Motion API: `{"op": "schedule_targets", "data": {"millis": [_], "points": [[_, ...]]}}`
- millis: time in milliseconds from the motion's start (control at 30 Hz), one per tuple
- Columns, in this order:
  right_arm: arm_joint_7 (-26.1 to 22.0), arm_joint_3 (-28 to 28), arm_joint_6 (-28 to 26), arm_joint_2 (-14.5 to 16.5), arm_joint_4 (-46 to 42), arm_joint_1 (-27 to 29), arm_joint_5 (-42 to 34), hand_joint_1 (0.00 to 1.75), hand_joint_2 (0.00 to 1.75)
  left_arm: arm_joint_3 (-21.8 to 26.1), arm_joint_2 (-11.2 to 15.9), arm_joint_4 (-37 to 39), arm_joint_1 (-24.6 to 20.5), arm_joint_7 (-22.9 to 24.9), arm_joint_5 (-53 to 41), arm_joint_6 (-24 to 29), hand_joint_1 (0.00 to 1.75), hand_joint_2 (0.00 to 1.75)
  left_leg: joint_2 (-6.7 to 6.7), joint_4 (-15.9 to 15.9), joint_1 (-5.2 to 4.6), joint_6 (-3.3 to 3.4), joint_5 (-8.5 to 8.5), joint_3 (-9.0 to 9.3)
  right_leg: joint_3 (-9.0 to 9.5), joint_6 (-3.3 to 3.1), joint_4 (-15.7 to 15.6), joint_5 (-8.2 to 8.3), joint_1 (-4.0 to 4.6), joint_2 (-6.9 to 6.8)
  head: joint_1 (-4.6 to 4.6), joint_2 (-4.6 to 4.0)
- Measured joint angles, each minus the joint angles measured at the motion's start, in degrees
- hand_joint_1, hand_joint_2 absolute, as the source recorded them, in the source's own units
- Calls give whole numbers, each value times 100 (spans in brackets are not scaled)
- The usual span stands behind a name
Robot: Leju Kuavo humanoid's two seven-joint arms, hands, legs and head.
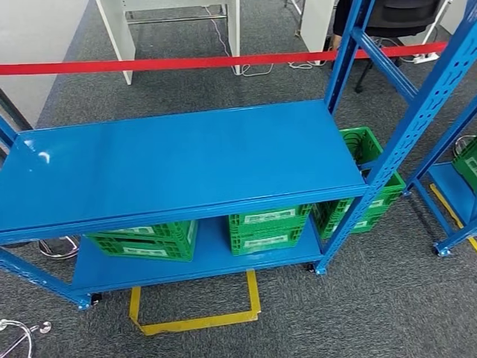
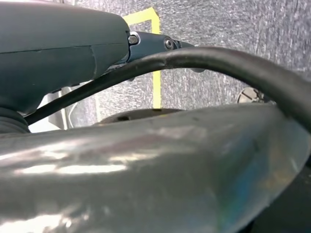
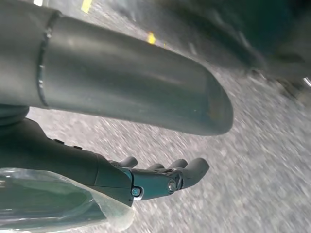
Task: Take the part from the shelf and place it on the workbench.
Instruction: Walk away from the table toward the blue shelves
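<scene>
The blue shelf point(image 1: 179, 164) stands in front of me, its top board a plain blue sheet. Green crates point(image 1: 146, 240) point(image 1: 269, 230) sit on the lower board, their contents hidden. My left hand point(image 2: 73, 48) hangs over the carpet. Its grey thumb and one dark finger point(image 2: 154, 43) lie stretched out, and a shiny silver surface point(image 2: 146, 170) and a black cable point(image 2: 227, 63) hide the rest. My right hand point(image 3: 157, 177) also hangs above the floor, fingers extended and apart from the thumb point(image 3: 128, 82), nothing between them. A clear shiny sheet point(image 3: 55, 204) lies beside it.
A yellow tape square point(image 1: 197, 321) marks the floor at the shelf's foot. Another green crate point(image 1: 360, 179) stands behind the right post. A second blue rack point(image 1: 450, 186) is at the right. A red band point(image 1: 168, 64) runs across beyond the shelf, with white desk legs point(image 1: 118, 37) behind it.
</scene>
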Motion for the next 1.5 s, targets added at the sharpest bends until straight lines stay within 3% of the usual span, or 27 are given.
{"op": "schedule_targets", "data": {"millis": [67,133,167,267,467,1200,1300,1400,1500], "points": [[1,-2,-11,8,1,-7,-9,0,0,0,4,0,-1,-1,0,13,0,0,1,19,-14,56,-11,-8,35,-69,-35,-11,4,25,-4,0],[-3,-6,-10,9,1,7,-10,0,0,0,10,0,0,0,1,26,0,0,8,4,-14,127,-5,5,37,-83,-39,-10,15,29,-6,0],[-8,-7,-3,9,1,12,-9,0,0,0,12,0,-1,1,2,31,0,0,9,-10,-13,129,-7,12,40,-92,-39,-14,20,30,-5,0],[-15,-8,31,16,1,12,-5,0,0,0,13,0,-3,0,2,45,0,0,9,-49,-13,106,-8,33,50,-132,-38,-35,26,30,-5,0],[15,-13,137,22,1,7,-36,0,0,0,12,0,-4,3,0,55,0,0,9,-77,1,-57,-9,47,58,-162,-33,-54,36,28,-4,0],[89,-113,467,9,1,12,-68,0,0,0,14,0,-6,-10,10,84,0,0,9,-76,-11,-58,-22,64,103,-147,-94,-46,24,28,-1,0],[113,-188,588,-10,1,26,-265,0,0,41,21,0,1,-660,301,47,0,0,9,-75,-11,-58,-22,64,103,-147,-94,-46,24,28,-2,0],[-95,-412,673,-17,1,47,-647,0,0,171,69,-2,5,-2067,797,-249,0,0,9,-76,-10,-58,-23,64,103,-147,-94,-46,24,28,-2,0],[-651,-712,637,-2,1,49,-1002,0,0,338,170,-20,-26,-3334,1241,-647,0,0,10,-76,-9,-58,-22,64,103,-147,-94,-46,25,28,-2,0]]}}
